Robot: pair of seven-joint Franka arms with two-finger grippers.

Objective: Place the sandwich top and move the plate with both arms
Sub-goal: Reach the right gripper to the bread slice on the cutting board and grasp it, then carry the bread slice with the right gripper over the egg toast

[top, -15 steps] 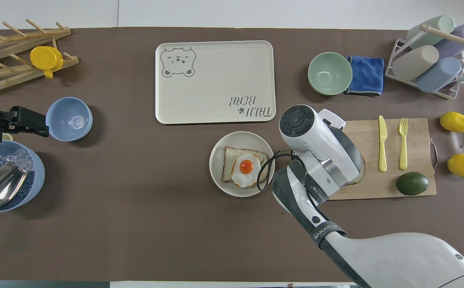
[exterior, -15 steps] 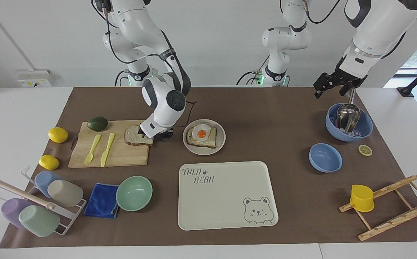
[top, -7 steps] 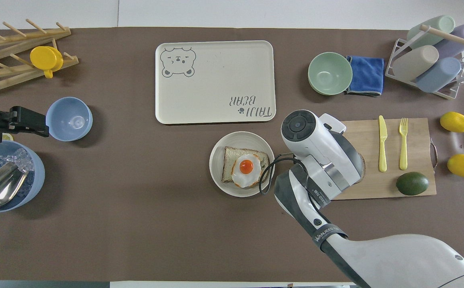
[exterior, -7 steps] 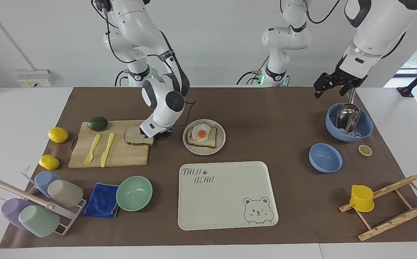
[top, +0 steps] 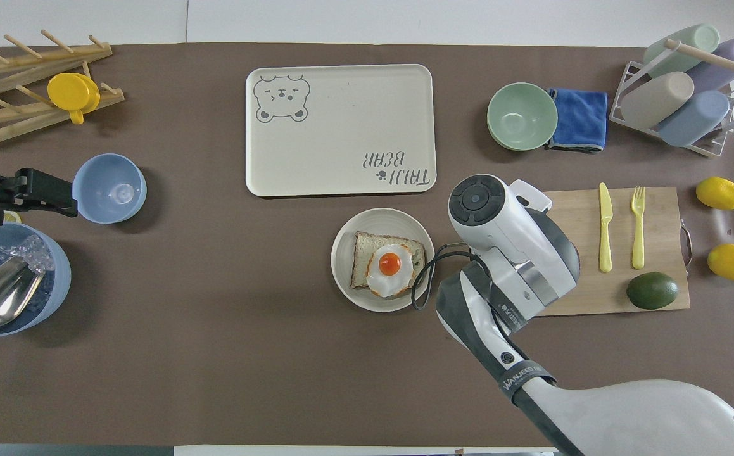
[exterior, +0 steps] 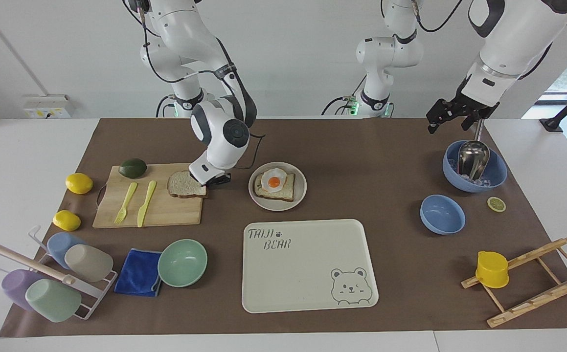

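The sandwich top (exterior: 183,184) lies at the corner of the cutting board (exterior: 158,209) nearest the plate (exterior: 301,182), its edge toward the plate caught by the right gripper (exterior: 211,182); whether the slice rests on the board or is slightly raised cannot be told. In the overhead view the right arm's wrist hides the slice entirely. The plate sits beside the board, toward the table's middle, and carries a bread slice (exterior: 285,189) topped with a fried egg (exterior: 274,180). A cream tray (exterior: 307,264) lies farther from the robots than the plate. On the board also lie a yellow knife (exterior: 146,203), a yellow fork (exterior: 126,202) and an avocado (exterior: 132,167). The left gripper (exterior: 448,113) waits above the large blue bowl (exterior: 496,169) holding a metal scoop (exterior: 473,159); its fingers are fully open.
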